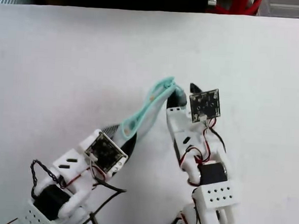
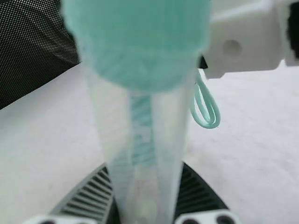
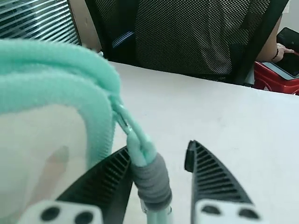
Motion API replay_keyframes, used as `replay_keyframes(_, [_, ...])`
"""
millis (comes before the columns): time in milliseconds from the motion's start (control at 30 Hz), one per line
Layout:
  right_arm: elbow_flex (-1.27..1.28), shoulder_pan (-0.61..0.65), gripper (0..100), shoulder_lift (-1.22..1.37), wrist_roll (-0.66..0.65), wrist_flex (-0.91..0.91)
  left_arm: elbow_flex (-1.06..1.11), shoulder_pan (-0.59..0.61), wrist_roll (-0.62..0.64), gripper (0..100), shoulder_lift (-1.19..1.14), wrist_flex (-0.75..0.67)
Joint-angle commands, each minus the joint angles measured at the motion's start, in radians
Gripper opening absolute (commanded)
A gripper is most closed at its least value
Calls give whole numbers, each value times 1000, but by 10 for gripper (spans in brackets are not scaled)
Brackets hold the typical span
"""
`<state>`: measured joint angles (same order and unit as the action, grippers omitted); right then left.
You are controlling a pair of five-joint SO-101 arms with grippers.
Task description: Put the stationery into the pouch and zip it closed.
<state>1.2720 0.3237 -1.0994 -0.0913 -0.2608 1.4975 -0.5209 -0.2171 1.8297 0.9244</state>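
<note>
The mint pouch (image 1: pixel 144 114) looks soft and floppy, pinched in the left gripper (image 2: pixel 142 186). Its zip pull (image 3: pixel 152 179), between the right gripper's (image 3: pixel 156 163) parted jaws, seems the best hold.

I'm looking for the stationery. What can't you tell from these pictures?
What is inside the pouch: right wrist view, too close and blurred.
How far the zip is closed: high view, pouch edge-on and small.
Left gripper: high view, mostly under its own wrist camera.
</note>
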Motion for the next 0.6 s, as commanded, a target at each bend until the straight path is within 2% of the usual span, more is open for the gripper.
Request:
replay_keyframes(0, [-21, -2, 72, -27, -35, -1, -38, -15, -12, 24, -5, 2])
replay_keyframes(100, [-17, -1, 14, -27, -100, -2, -38, -15, -12, 24, -5, 2])
replay_keyframes(267, [12, -7, 18, -36, -124, -2, -38, -15, -12, 24, -5, 0])
replay_keyframes(367, [-25, -53, 19, -53, -137, -8, -23, -15, -17, 24, -5, -8])
replay_keyframes(567, [-187, -143, 19, -165, -141, -166, 17, -15, -17, 24, -5, -54])
